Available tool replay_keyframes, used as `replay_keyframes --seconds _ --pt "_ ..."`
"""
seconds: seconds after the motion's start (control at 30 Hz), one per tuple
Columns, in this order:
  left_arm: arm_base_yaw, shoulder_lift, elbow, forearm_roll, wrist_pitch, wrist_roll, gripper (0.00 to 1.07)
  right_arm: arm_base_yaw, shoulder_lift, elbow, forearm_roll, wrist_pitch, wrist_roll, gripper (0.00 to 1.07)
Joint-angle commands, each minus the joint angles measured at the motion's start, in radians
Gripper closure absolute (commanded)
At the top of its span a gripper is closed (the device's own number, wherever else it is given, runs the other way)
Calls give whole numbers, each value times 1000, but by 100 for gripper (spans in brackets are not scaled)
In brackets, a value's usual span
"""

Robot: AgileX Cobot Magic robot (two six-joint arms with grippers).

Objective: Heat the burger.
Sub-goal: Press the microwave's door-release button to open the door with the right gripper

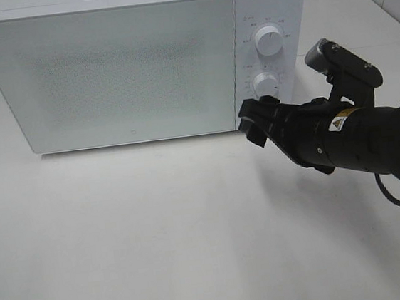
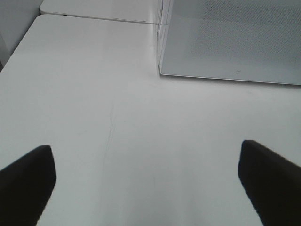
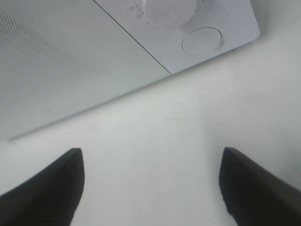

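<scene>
The burger is out of view in every frame. A white microwave (image 1: 127, 64) stands at the back of the table with its door shut. My right gripper (image 1: 252, 124) hangs open just in front of the microwave's lower right corner, below the lower knob (image 1: 266, 84). In the right wrist view its dark fingers (image 3: 42, 188) frame bare table, with the door's bottom edge, a knob (image 3: 169, 12) and a round button (image 3: 201, 41) beyond. My left gripper (image 2: 150, 181) is open over bare table, short of the microwave (image 2: 225, 37); nothing lies between its fingers.
The control panel carries an upper knob (image 1: 268, 39) above the lower one. The white table (image 1: 159, 240) spreads out in front of the microwave. A seam in the tabletop (image 2: 94, 18) runs past the microwave's far corner. The right arm (image 1: 370, 132) reaches in from the right edge.
</scene>
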Motion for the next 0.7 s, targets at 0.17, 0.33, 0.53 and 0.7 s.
replay_keyframes --seconds 0.17,0.33,0.53,0.7 --pt "4 -23 1 -3 -5 -4 9 -68 -25 -77 -11 313 -325 32" --pt "4 -23 1 -3 -5 -4 9 -101 -27 -138 -41 504 -447 32" --pt "4 -23 1 -3 -5 -4 9 -101 -50 -208 -174 728 -439 32" --pt "4 -23 1 -3 -5 -4 9 -101 -106 -243 -330 869 -356 32"
